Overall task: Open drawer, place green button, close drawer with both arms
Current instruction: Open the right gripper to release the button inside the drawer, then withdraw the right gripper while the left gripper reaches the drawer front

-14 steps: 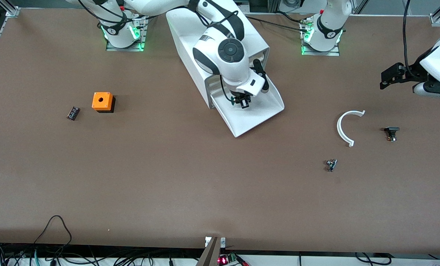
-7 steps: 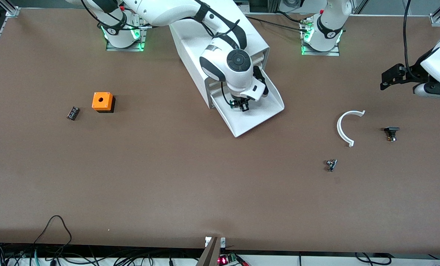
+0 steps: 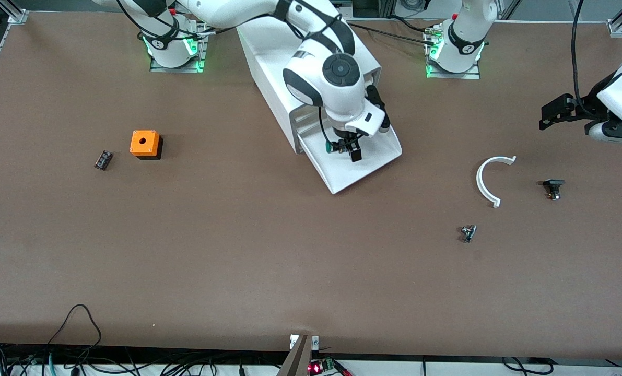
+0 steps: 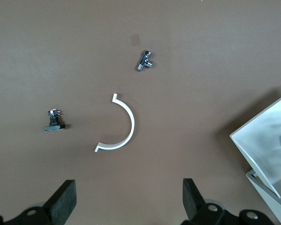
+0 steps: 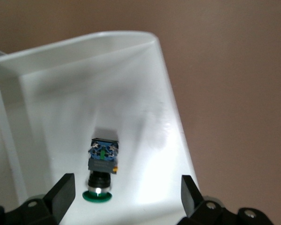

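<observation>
My right gripper (image 3: 346,148) hangs over the pulled-out lowest white plastic tray drawer (image 3: 373,162) of the big white box cabinet (image 3: 282,57), its fingers (image 5: 61,192) spread apart and empty. The small green-capped push-button with a dark block body (image 5: 102,166) lies on its side on the drawer floor between them. My left gripper (image 3: 551,112) waits over the brown surface (image 3: 237,250) at the left arm's end, fingers (image 4: 63,199) apart, above a white curved plastic strip (image 4: 122,129).
</observation>
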Robot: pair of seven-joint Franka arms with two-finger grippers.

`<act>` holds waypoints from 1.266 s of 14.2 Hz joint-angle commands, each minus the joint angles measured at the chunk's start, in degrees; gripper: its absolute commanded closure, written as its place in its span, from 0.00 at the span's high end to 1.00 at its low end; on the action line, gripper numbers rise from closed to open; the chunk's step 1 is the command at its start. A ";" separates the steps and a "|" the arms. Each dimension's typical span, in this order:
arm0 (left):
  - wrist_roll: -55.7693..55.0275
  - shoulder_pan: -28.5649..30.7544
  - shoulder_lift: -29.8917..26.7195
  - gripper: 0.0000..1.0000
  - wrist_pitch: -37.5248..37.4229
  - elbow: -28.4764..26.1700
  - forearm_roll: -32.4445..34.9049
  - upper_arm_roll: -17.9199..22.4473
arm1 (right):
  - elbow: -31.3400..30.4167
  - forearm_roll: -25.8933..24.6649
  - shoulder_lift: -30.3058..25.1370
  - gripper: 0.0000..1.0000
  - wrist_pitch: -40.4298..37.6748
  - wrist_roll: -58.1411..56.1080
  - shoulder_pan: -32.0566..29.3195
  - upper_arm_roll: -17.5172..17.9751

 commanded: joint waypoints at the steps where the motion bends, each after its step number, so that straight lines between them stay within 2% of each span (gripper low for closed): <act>1: -0.40 -0.66 1.47 1.00 0.04 1.31 1.62 -0.22 | 1.74 0.24 -4.25 1.00 -3.14 1.48 -3.09 0.43; 3: -2.68 -1.28 3.75 1.00 2.75 -0.70 1.81 -0.75 | 1.65 2.16 -6.19 1.00 -4.62 3.83 -6.51 0.26; 6: -10.48 -3.21 6.30 1.00 15.47 -8.43 1.71 -3.20 | 1.38 4.29 -8.39 1.00 -6.04 18.22 -14.15 -0.18; 7: -13.38 -3.91 7.44 1.00 19.78 -10.97 1.72 -4.00 | 1.30 4.29 -8.92 1.00 -5.95 22.79 -15.83 -1.23; 9: -19.71 -5.66 9.55 1.00 29.70 -16.07 1.71 -5.40 | 0.51 4.46 -9.01 1.00 -5.52 33.94 -16.64 -5.70; 11: -25.25 -8.38 11.92 1.00 38.15 -19.94 1.63 -5.50 | -2.55 4.38 -10.58 1.00 -6.04 45.10 -16.81 -8.43; 13: -29.92 -11.11 16.39 1.00 44.84 -21.28 1.63 -5.50 | -5.37 4.29 -12.52 1.00 -6.91 55.83 -17.07 -10.46; 15: -34.66 -13.92 21.32 1.00 50.21 -21.28 1.63 -5.41 | -5.47 4.20 -13.58 1.00 -11.20 64.45 -17.08 -11.60; 18: -42.93 -17.35 25.02 1.00 53.48 -21.28 1.63 -5.41 | -5.56 3.85 -14.29 1.00 -20.08 75.55 -17.51 -16.07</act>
